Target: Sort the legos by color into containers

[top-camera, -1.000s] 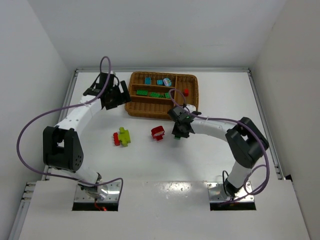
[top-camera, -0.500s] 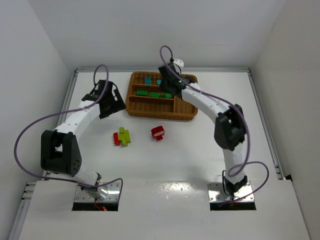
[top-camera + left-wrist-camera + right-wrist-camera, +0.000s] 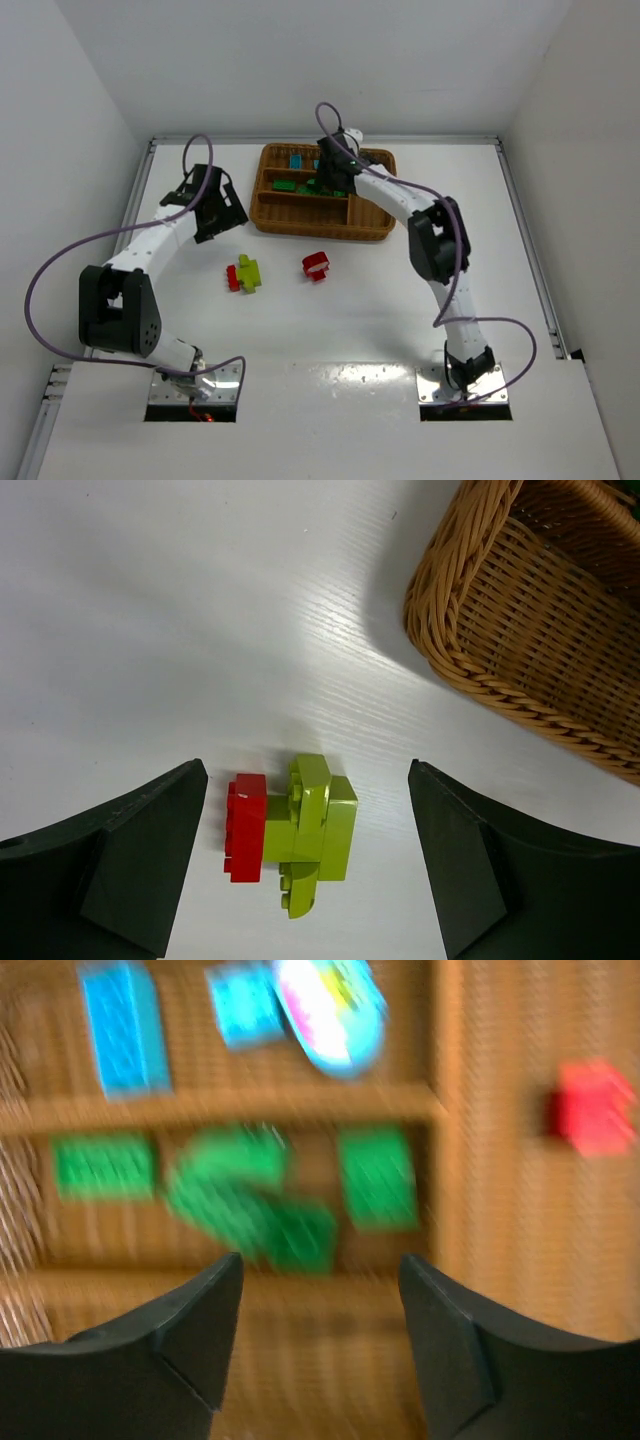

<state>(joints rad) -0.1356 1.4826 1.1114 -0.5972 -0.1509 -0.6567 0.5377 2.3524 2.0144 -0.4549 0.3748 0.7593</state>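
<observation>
My left gripper (image 3: 221,210) hangs open over the table left of the wicker tray (image 3: 320,229). Between its fingers the left wrist view shows a lime-yellow lego (image 3: 312,829) joined to a red lego (image 3: 246,826), both lying on the table below the left gripper (image 3: 305,772). Another red lego (image 3: 316,266) lies apart from them. My right gripper (image 3: 335,178) is over the tray's middle slot. In the blurred right wrist view it (image 3: 320,1265) stands open and empty above the green legos (image 3: 240,1200). Blue legos (image 3: 120,1025) and a round printed piece (image 3: 330,1000) fill the far slot.
A red lego (image 3: 595,1108) lies in the tray's crosswise slot. The tray's near corner (image 3: 470,630) rises at the upper right of the left wrist view. White walls close in the table on three sides.
My right arm swung from the table in front of the tray up over its middle slot, and its jaws went from shut to open. My left gripper drifted slightly left.
</observation>
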